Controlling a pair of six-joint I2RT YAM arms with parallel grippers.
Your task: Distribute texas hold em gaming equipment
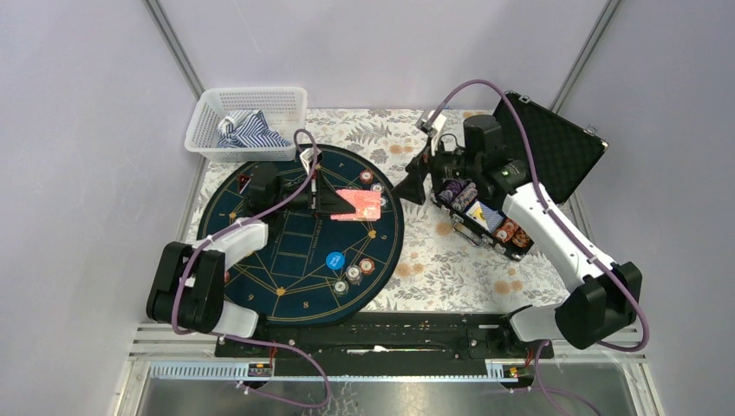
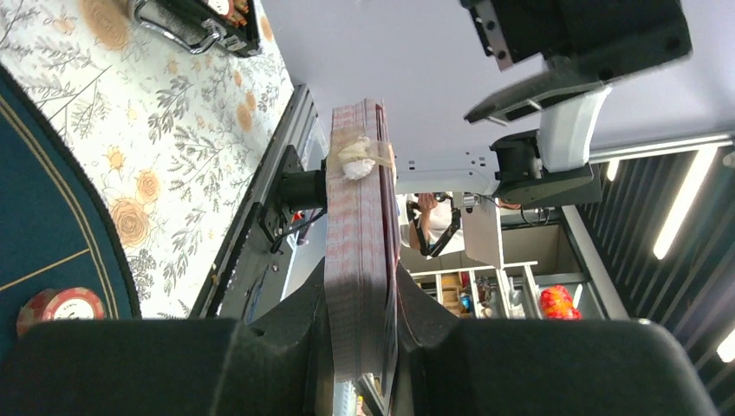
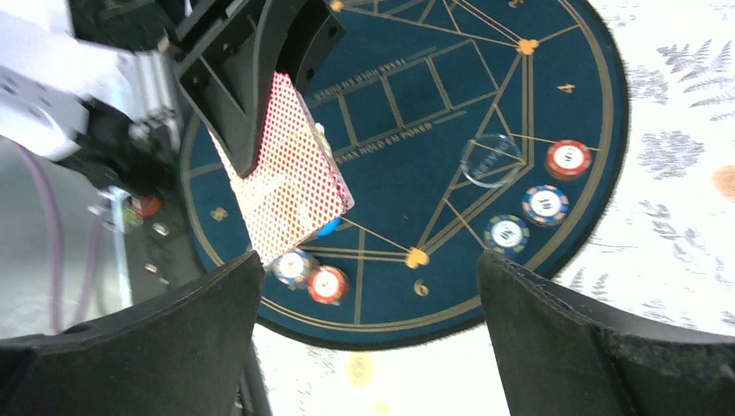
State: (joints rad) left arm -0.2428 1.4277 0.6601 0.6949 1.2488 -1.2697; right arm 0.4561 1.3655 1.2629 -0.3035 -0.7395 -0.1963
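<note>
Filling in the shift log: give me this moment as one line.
left gripper: shut on card deck, over mat | right gripper: open, empty | chips: several on mat

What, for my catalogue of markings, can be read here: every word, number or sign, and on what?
"TEXAS HOLD EM POKER": gold print on the dark blue round mat, right wrist view.
"4", "6", "8", "9": gold numerals near the mat's rim.
Poker chips: centre numbers too blurred to read.
Clear dealer-button disc: lettering too faint to read.
Red-backed card deck: pattern only, no text.
</note>
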